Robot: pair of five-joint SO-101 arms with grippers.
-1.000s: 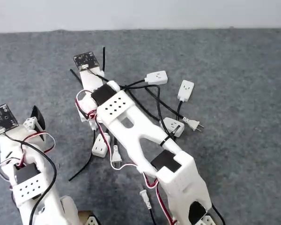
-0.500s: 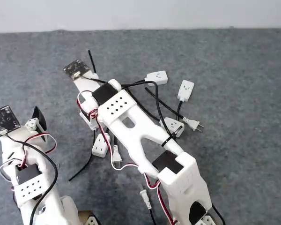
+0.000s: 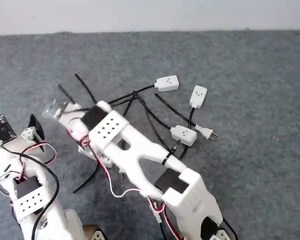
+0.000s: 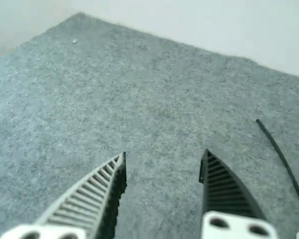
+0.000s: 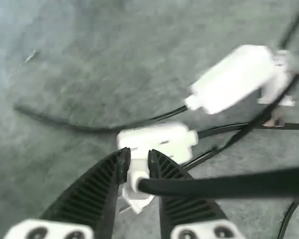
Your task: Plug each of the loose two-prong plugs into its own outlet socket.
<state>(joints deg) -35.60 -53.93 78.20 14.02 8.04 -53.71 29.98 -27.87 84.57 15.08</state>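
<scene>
My right gripper [image 5: 137,155] is shut on a white two-prong plug [image 5: 134,185] whose black cord [image 5: 224,185] runs off to the side. The plug hangs just over a white outlet socket [image 5: 157,139]; I cannot tell whether they touch. Another white socket [image 5: 239,79] lies farther off. In the high view the right arm [image 3: 140,150] stretches across the cords and hides its gripper. Three sockets [image 3: 167,83] [image 3: 198,96] [image 3: 183,134] and a loose plug [image 3: 206,132] lie right of it. My left gripper [image 4: 162,162] hangs open over bare carpet at the near left [image 3: 32,127].
Black cords [image 3: 135,100] cross in a tangle at mid-table, and one cord end [image 3: 85,86] trails to the far left. Another cord [image 4: 281,159] lies ahead of the left gripper. The grey carpet [image 3: 250,65] is bare at the far right.
The right arm has swung left and toward the near side, its wrist turning and the cords dragging with it. The left arm has barely shifted.
</scene>
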